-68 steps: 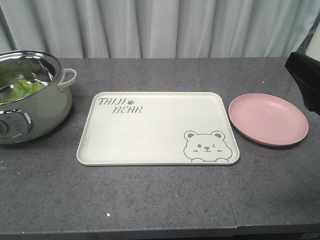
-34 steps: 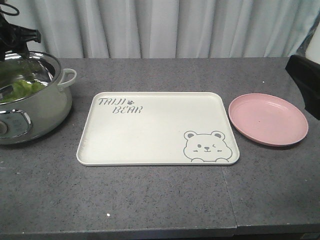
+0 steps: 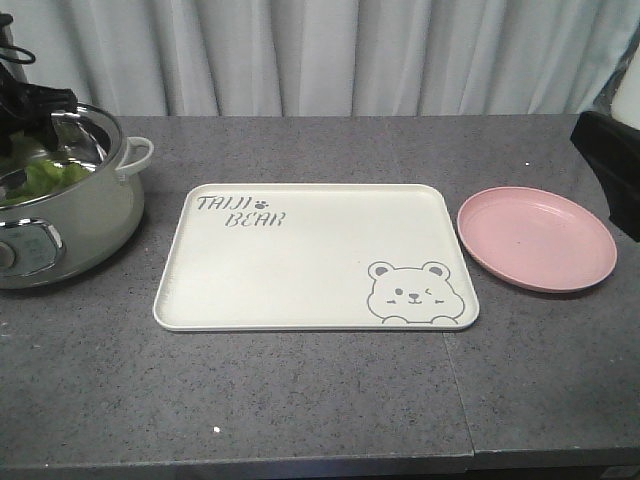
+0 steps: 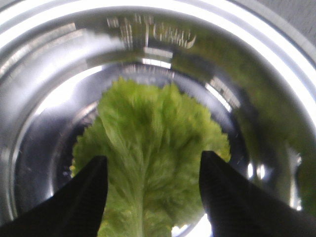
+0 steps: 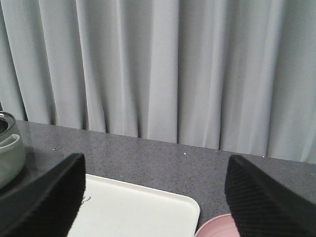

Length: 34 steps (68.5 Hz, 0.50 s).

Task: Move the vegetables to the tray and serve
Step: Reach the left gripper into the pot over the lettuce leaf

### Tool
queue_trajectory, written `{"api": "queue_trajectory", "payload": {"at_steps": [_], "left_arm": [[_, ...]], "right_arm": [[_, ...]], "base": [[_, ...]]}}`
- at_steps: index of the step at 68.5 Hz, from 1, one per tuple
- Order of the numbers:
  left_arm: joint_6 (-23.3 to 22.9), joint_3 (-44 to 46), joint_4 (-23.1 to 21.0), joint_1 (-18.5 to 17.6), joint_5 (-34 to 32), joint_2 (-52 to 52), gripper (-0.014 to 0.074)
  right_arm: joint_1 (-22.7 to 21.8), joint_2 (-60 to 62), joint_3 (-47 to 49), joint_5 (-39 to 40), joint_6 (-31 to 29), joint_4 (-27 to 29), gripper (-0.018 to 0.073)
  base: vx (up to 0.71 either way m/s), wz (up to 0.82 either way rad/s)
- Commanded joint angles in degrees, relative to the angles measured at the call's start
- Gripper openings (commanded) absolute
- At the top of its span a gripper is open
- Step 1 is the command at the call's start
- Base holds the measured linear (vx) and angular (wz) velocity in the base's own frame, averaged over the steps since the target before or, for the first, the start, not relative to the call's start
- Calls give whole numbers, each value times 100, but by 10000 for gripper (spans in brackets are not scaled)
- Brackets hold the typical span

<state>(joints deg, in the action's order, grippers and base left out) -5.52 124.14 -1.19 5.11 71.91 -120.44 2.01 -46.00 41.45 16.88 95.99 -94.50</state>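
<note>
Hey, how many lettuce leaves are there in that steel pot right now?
1. One lettuce leaf lies on the bottom of the pot, below the left claw. More could hide beneath it.

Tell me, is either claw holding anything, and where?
Nothing is held. The left gripper hangs open above the lettuce leaf; the right gripper is open and empty.

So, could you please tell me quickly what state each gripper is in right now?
Left gripper: open, poised over the lettuce leaf in the pot, holding nothing.
Right gripper: open, empty.
</note>
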Motion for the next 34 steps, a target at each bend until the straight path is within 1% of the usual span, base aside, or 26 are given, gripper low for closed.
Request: {"api": "queue_trajectory", "payload": {"at_steps": [1, 6, 14, 29, 34], "left_arm": [[35, -203, -75, -11, -27, 405, 413], [36, -394, -57, -11, -27, 405, 413], [59, -668, 119, -11, -27, 405, 413], [59, -953, 119, -11, -27, 372, 413], [140, -1031, 150, -11, -27, 372, 413]], "right_arm": [[10, 13, 192, -75, 15, 77, 552], [10, 13, 192, -75, 15, 77, 552], [10, 13, 192, -75, 15, 77, 552], [10, 13, 192, -69, 15, 77, 552], [10, 13, 192, -28, 33, 77, 552]], "base": [[0, 0], [0, 0], [0, 0], [0, 0], [0, 0]]}}
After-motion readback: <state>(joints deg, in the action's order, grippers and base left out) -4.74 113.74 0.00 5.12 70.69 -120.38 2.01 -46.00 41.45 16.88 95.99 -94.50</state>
